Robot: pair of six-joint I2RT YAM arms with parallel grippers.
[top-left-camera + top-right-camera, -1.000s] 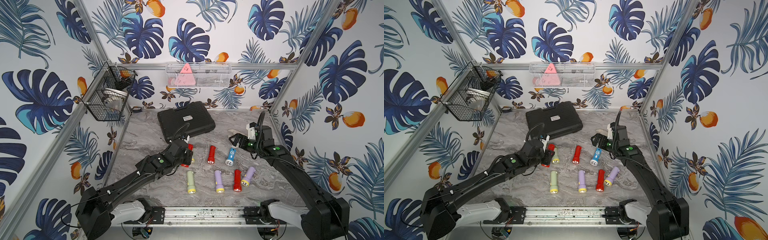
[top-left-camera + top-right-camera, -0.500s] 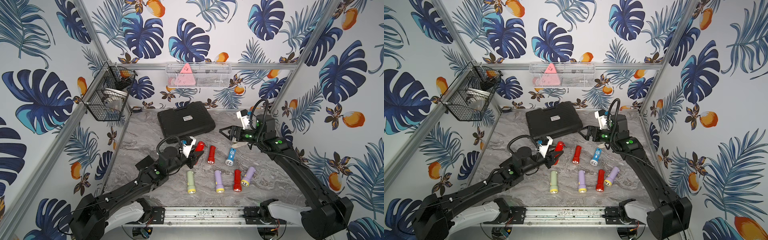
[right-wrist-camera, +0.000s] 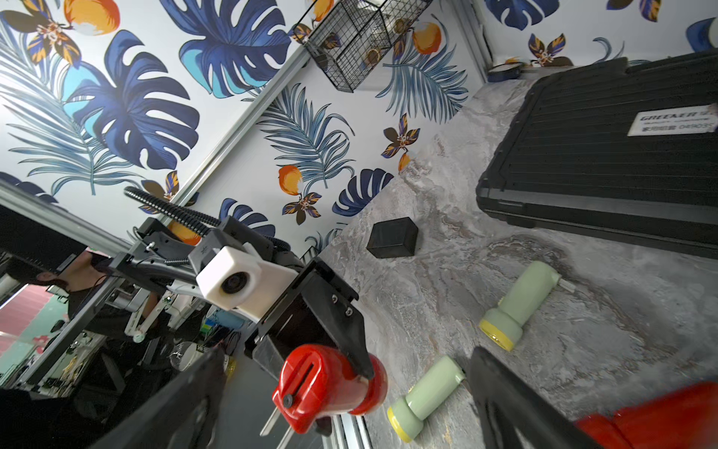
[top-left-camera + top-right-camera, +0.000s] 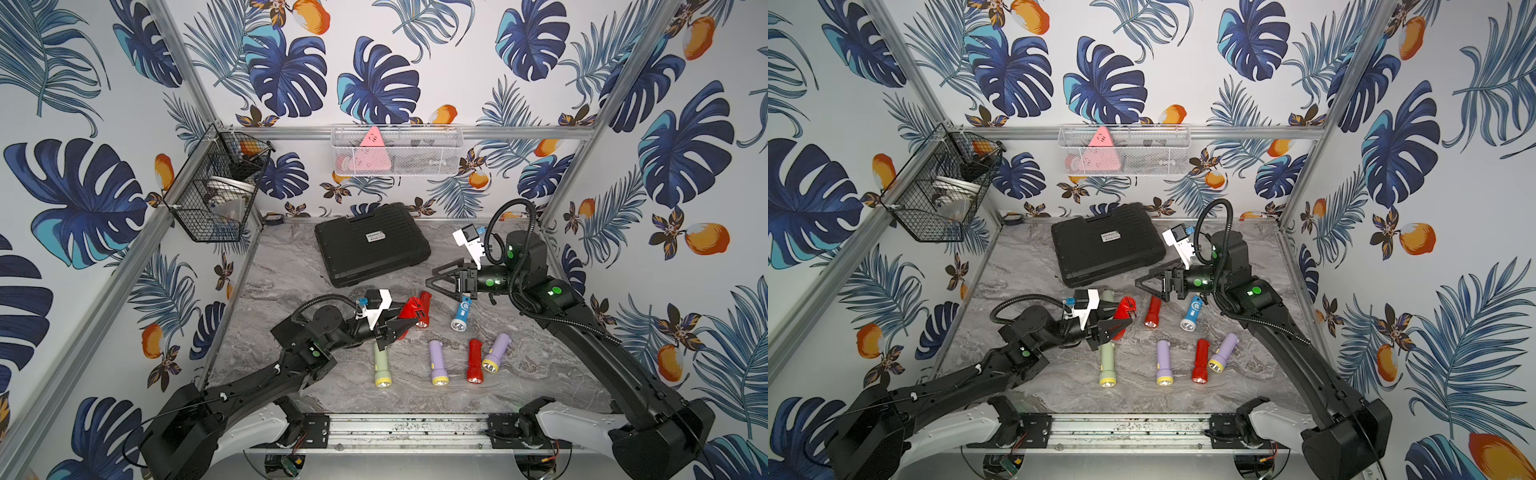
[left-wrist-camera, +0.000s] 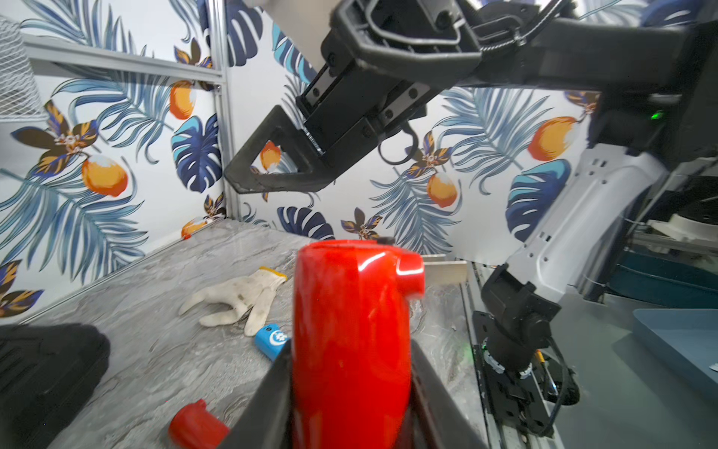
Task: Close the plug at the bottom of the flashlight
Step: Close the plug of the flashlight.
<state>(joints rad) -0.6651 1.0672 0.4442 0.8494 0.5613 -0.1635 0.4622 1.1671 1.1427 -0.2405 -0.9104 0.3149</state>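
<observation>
Closing step pending: the left gripper (image 4: pixel 405 320) clamps the red flashlight (image 4: pixel 415 309) clear of the table (image 4: pixel 291 266), base toward the nearby wide-open right gripper (image 4: pixel 432 280); the plug prongs (image 3: pixel 274 420) apparently project, so next advance the right gripper and press them flush.

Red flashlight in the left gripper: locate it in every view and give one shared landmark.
In a top view: red flashlight mid-table in the left gripper, overlapping a second red flashlight.
In a top view: red flashlight mid-table too, clear of it.
Left wrist: red flashlight fills the foreground.
Right wrist: red flashlight in the left gripper, plug prongs out.
Landmark: black case behind it in both top views, also in right wrist.
</observation>
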